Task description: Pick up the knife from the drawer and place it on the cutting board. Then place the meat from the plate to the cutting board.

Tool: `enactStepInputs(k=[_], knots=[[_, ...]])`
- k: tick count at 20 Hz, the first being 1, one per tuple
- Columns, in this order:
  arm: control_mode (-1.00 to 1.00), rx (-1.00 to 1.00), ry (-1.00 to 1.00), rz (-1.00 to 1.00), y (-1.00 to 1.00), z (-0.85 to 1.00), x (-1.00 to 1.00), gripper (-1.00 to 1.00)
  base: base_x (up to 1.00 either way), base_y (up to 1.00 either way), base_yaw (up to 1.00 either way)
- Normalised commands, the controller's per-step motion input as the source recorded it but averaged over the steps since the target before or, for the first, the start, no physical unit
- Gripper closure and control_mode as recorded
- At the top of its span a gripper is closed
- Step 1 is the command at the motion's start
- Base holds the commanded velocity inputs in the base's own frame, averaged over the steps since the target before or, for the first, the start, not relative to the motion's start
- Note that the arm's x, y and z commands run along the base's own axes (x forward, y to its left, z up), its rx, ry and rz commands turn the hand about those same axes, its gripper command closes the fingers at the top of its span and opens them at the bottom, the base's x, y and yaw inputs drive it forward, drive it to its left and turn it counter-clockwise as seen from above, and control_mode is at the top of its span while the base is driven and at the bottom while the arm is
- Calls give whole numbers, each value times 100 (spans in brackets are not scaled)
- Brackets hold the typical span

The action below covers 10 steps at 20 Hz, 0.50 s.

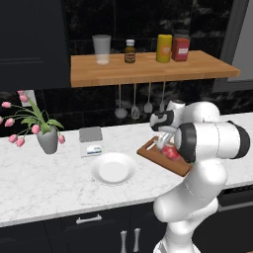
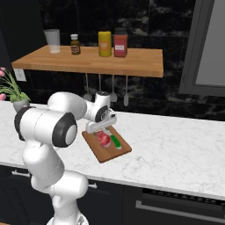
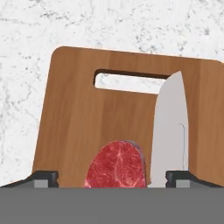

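The brown cutting board (image 3: 87, 113) lies on the marble counter, right of the white plate (image 1: 113, 169), which has nothing on it. The red-pink meat (image 3: 116, 164) rests on the board, and the knife's silver blade (image 3: 170, 131) lies flat beside it. Its green handle shows as knife (image 2: 116, 141) next to the meat (image 2: 104, 139). My gripper (image 3: 111, 178) hovers just over the meat, open, its fingertips (image 3: 43, 177) standing wider than the slab. From the side the gripper (image 1: 163, 141) points down at the cutting board (image 1: 150, 153). A black drawer (image 1: 89, 219) under the counter is shut.
A grey square box (image 1: 91, 134) and a vase of pink tulips (image 1: 48, 140) stand left of the plate. Ladles (image 1: 133, 111) hang under the wooden shelf (image 1: 148, 69), which carries a cup and jars. An oven front (image 2: 176, 206) sits below the counter at right.
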Motion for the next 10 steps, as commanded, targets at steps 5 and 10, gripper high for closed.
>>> enactStepInputs(k=[5, 10], knots=[[-100, 6, -10, 0, -19, 53, -61, -100, 0, 0, 0], [-100, 7, -9, 0, -19, 36, -86, -100, 0, 0, 0]])
